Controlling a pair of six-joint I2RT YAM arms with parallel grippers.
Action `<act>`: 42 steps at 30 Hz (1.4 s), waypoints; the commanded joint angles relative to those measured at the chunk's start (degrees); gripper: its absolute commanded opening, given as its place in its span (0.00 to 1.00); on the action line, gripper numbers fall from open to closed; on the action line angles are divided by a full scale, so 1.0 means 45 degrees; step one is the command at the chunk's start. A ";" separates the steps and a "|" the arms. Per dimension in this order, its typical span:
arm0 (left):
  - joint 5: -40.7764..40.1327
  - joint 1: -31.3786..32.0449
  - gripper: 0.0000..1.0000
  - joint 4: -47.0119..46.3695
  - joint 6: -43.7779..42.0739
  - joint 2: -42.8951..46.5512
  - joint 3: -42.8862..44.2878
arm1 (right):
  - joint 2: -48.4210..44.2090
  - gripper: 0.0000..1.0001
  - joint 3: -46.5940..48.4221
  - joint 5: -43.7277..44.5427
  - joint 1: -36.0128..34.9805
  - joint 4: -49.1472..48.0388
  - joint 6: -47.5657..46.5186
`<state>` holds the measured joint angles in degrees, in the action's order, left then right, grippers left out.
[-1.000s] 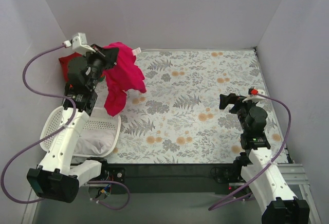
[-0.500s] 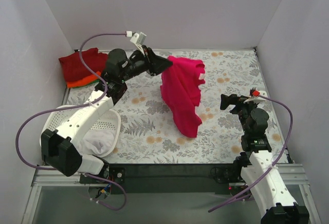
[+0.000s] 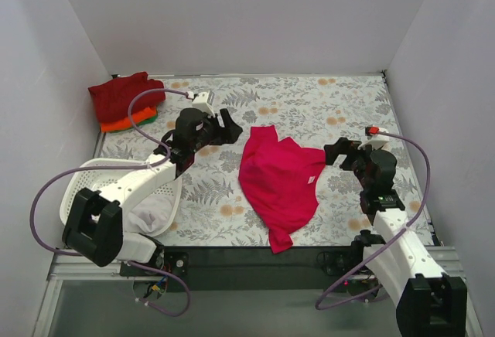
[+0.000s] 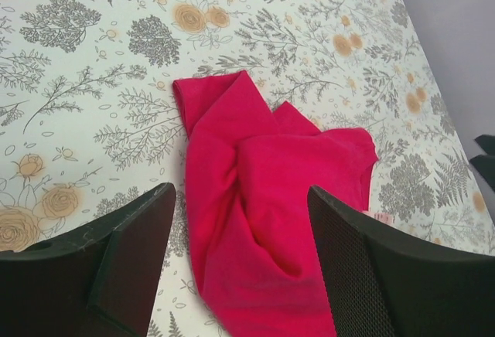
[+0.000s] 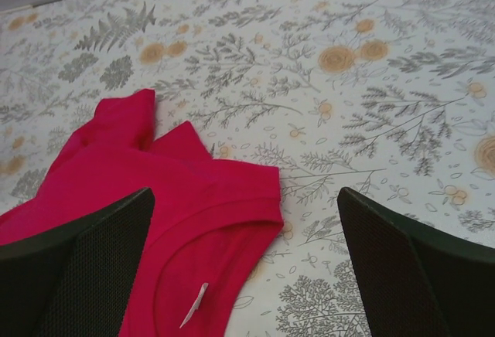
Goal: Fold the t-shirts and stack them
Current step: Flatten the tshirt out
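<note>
1. pinkish-red t-shirt (image 3: pixel 278 186) lies crumpled on the floral table cover (image 3: pixel 309 105), about mid-table, its near tip reaching the near edge.
2. my left gripper (image 3: pixel 227 131) hovers just left of the shirt's far end, jaws spread, gripping nothing.
3. my right gripper (image 3: pixel 332 151) sits just right of the shirt beside the collar, jaws wide apart and empty.
4. a white label (image 5: pixel 193 304) shows inside the collar.
5. in the far left corner a folded dark red t-shirt (image 3: pixel 120 96) rests on an orange one (image 3: pixel 122 125).
6. the white lattice basket (image 3: pixel 73 186) stands at the near left.
</note>
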<state>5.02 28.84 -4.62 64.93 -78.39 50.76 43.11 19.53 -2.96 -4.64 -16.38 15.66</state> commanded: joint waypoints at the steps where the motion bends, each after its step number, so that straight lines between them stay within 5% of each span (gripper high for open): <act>1: -0.0375 -0.0003 0.64 -0.0748 0.0219 -0.0546 -0.0070 | 0.1334 0.93 0.0835 -0.1370 -0.0062 -0.0227 0.0639; 8: -0.0099 0.0427 0.65 -0.1511 0.0688 -0.2657 0.0126 | 0.4362 0.88 0.1655 -0.1334 -0.0062 -0.0227 0.0914; 18: 0.0252 0.0427 0.65 -0.2039 0.0865 -0.3165 -0.0480 | 0.6977 0.86 0.2417 -0.1118 -0.0062 -0.0830 0.0856; 23: 0.0565 0.0446 0.65 -0.2137 0.1040 -0.3459 -0.0460 | 0.8522 0.60 0.3217 -0.2093 -0.0062 -0.1066 0.0720; 33: -0.0157 0.0427 0.65 -0.1942 0.0826 -0.2951 -0.0792 | 1.0087 0.45 0.3766 -0.2896 -0.0062 -0.1008 0.0524; 36: -0.0547 0.0446 0.65 -0.1767 0.0748 -0.2873 -0.0812 | 0.9952 0.02 0.3844 -0.3559 -0.0062 -0.0969 0.0485; 42: -0.1718 0.0427 0.65 -0.1239 0.0494 -0.2152 -0.0948 | 0.7556 0.01 0.4759 -0.3738 -0.0158 0.0333 0.0038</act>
<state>1.91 30.61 -11.70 68.64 -93.01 47.22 84.84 35.31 -18.28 -4.78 -16.43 17.85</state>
